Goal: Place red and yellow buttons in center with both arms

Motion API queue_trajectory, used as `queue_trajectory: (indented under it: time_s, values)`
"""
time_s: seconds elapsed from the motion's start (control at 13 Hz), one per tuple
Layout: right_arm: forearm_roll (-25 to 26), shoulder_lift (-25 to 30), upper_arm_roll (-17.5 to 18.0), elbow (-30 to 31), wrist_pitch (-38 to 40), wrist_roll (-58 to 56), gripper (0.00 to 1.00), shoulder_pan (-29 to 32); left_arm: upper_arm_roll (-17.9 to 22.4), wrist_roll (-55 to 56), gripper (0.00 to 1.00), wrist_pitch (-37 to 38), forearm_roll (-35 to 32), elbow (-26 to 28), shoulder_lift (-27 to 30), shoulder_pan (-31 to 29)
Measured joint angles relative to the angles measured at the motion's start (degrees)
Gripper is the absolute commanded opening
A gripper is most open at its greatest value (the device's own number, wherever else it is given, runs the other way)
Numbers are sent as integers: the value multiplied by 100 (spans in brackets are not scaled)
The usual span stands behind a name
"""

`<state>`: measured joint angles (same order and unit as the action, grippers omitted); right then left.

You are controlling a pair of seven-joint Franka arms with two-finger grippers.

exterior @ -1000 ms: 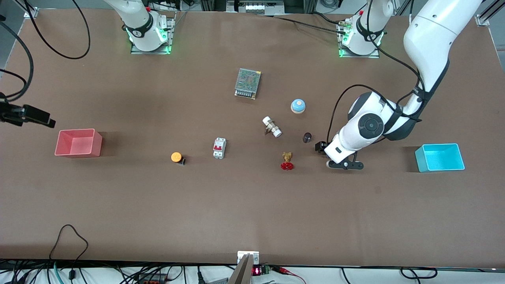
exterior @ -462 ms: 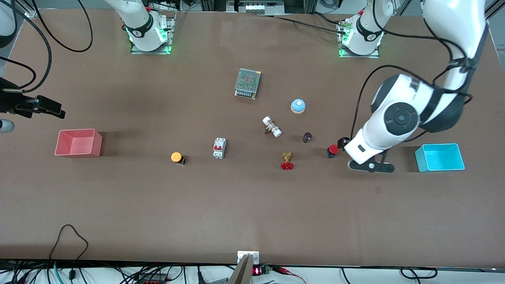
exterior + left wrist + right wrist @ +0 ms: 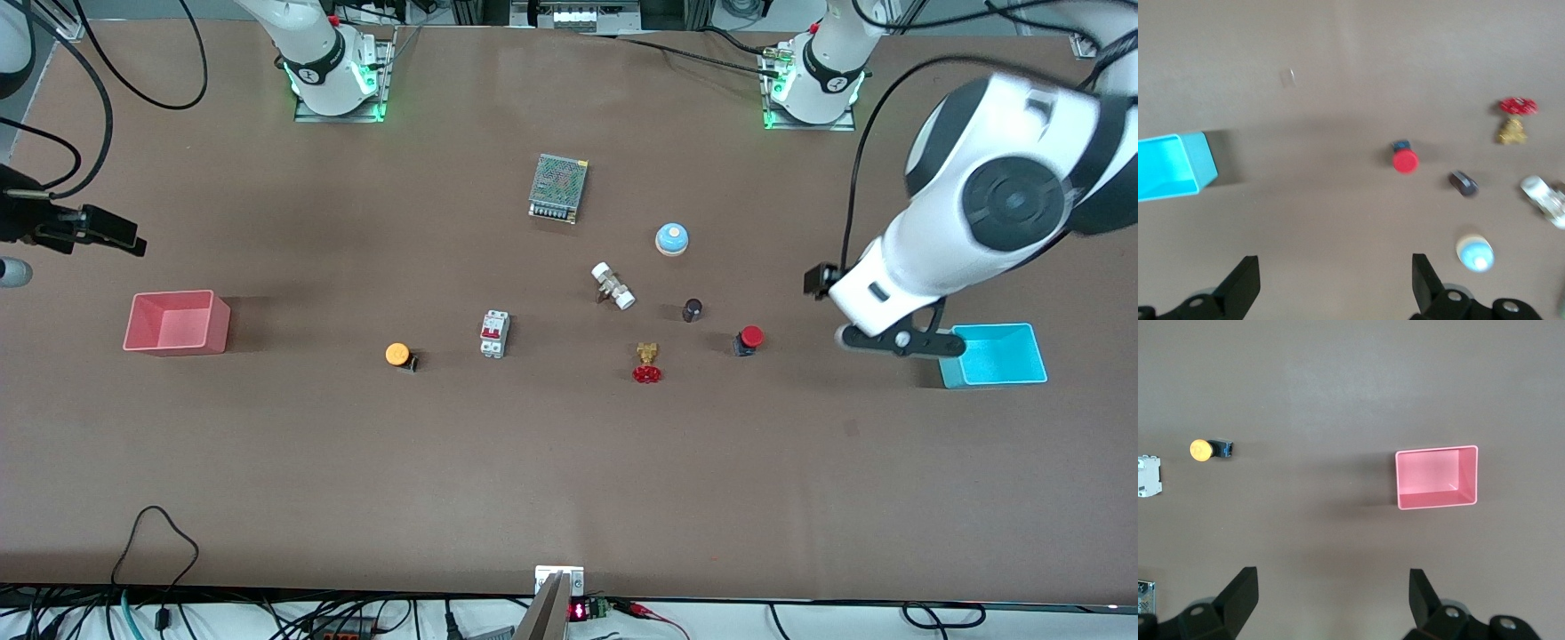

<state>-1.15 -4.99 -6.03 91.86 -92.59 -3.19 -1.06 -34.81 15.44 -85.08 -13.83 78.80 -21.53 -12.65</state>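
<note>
Red button [image 3: 749, 338] stands upright on the table [image 3: 569, 480], open tabletop on the side toward the left arm's end up to the cyan bin [image 3: 991, 356]; toward the right arm's end it's crowded by the dark knob [image 3: 692, 309] and brass valve [image 3: 647, 364], with the white fitting [image 3: 613, 285] and blue domed button [image 3: 672, 238] farther from the front camera. Yellow button [image 3: 397, 355] has bare table toward the pink bin [image 3: 177, 322], only the breaker [image 3: 494, 333] close beside it toward the middle. Whole strip nearer the front camera is bare; left gripper [image 3: 1331, 283] hangs spread wide above the table between red button and cyan bin, right gripper [image 3: 1328, 600] spread wide high over the table by the pink bin.
</note>
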Motion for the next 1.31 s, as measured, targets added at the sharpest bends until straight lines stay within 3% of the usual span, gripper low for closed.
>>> queue_trajectory:
  time_s: [0.15,0.38,0.54,0.77,0.92,1.31]
  values:
    - [2,254,0,347,-189,0,100,1,315,-425,100,111,239,-4,259,68]
    - [7,590,6,732,-256,0,100,0,2102,-1112,100,130,1112,87,654,1036]
    - [8,683,19,791,-255,0,100,0,2803,-1288,100,78,1395,283,911,1461]
    - [11,702,22,810,-255,0,100,1,3375,-1379,100,-723,1687,1065,1546,1773]
    - [24,721,22,810,-255,0,100,1,3476,-1394,100,-929,1767,1440,1904,1801]
    - [36,790,60,811,-116,32,100,0,3764,-1419,100,-958,1734,1554,2132,1831]
